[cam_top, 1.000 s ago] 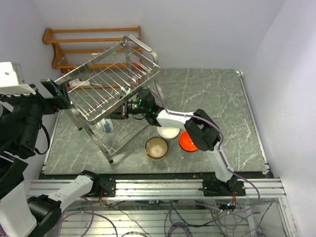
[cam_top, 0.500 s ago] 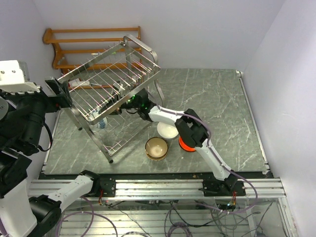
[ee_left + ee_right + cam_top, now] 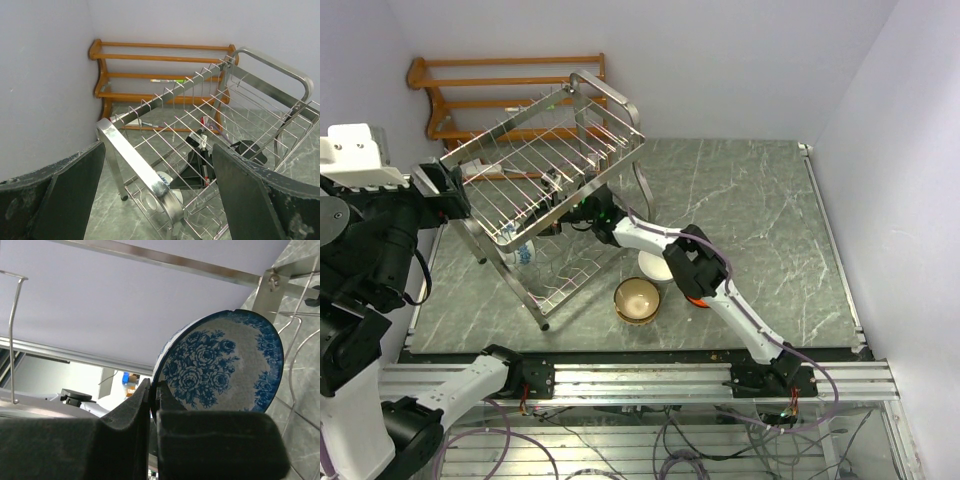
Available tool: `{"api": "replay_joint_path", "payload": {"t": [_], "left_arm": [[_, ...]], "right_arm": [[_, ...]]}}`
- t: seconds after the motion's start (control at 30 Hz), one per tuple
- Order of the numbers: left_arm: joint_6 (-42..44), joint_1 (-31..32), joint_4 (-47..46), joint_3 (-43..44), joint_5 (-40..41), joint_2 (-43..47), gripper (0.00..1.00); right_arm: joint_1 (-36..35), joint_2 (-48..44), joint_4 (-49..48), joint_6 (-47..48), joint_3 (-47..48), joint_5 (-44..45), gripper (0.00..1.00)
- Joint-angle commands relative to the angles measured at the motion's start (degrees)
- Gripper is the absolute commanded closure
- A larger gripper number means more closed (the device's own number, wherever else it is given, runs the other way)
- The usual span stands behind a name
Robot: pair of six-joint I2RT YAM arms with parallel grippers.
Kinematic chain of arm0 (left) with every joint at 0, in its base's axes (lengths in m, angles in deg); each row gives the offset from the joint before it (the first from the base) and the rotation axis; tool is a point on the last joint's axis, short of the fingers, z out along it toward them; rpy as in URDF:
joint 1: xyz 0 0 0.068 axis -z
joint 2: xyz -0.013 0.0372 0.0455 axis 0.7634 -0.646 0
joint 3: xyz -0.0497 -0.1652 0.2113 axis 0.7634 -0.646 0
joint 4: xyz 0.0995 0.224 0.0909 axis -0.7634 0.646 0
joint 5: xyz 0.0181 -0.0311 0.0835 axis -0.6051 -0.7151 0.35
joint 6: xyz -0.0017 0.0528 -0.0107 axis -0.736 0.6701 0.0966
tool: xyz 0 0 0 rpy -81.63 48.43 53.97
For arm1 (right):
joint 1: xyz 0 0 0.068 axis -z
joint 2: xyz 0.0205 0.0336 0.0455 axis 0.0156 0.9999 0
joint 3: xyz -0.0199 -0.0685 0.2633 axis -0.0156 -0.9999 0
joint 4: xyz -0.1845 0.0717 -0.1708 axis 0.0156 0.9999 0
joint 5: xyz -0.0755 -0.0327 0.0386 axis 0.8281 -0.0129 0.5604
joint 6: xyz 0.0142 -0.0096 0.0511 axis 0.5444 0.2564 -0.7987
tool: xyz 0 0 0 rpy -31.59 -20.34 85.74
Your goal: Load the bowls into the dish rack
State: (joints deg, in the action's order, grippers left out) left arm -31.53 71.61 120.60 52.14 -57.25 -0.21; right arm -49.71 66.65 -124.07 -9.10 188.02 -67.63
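Observation:
The silver wire dish rack (image 3: 542, 178) stands at the back left. My right gripper (image 3: 152, 387) is shut on the rim of the blue-and-white bowl (image 3: 220, 365) and holds it on edge inside the rack's lower tier (image 3: 523, 253). The bowl also shows through the wires in the left wrist view (image 3: 167, 181). My left gripper (image 3: 159, 150) is open, with its fingers in the air short of the rack's corner frame bar (image 3: 135, 160). The tan bowl (image 3: 637, 298) sits on the table. The white bowl (image 3: 655, 267) and the orange-red bowl (image 3: 694, 295) are partly hidden by my right arm.
A brown wooden slatted rack (image 3: 500, 95) stands against the back wall behind the dish rack. My right arm (image 3: 695, 265) stretches across the table middle into the rack. White walls close in the left, back and right sides.
My right arm has reached further left into the lower tier, carrying the blue-and-white bowl leftward. My left gripper has shifted slightly near the rack's corner.

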Motion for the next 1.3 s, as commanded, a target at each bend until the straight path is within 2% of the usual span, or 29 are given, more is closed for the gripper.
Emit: {"api": "replay_joint_path", "payload": {"t": [0.0,0.13,0.33,0.83,1.1,1.27], "left_arm": [[0.73,-0.31,-1.7,-0.69,0.49,0.66,0.01],[0.94,-0.31,-1.73,-0.95,0.51,0.76,0.01],[1.5,-0.36,-1.86,-1.66,0.15,0.98,0.01],[3.42,-0.32,-2.48,-2.71,1.29,1.35,0.01],[3.82,-0.32,-2.4,-2.82,1.63,1.47,0.01],[3.9,-0.31,-2.4,-2.82,1.74,1.62,0.01]], "right_arm": [[0.2,1.19,-5.03,-2.18,3.08,2.08,1.0],[0.21,2.08,-5.13,-0.53,4.39,5.56,1.0],[0.12,7.08,-2.41,-0.73,12.76,7.45,1.0],[-0.92,9.59,-9.32,-8.2,13.14,7.48,1.0],[-1.36,11.27,-6.73,-9.0,15.68,7.65,1.0],[-1.29,10.32,-5.05,-7.7,12.17,8.11,1.0]]}}
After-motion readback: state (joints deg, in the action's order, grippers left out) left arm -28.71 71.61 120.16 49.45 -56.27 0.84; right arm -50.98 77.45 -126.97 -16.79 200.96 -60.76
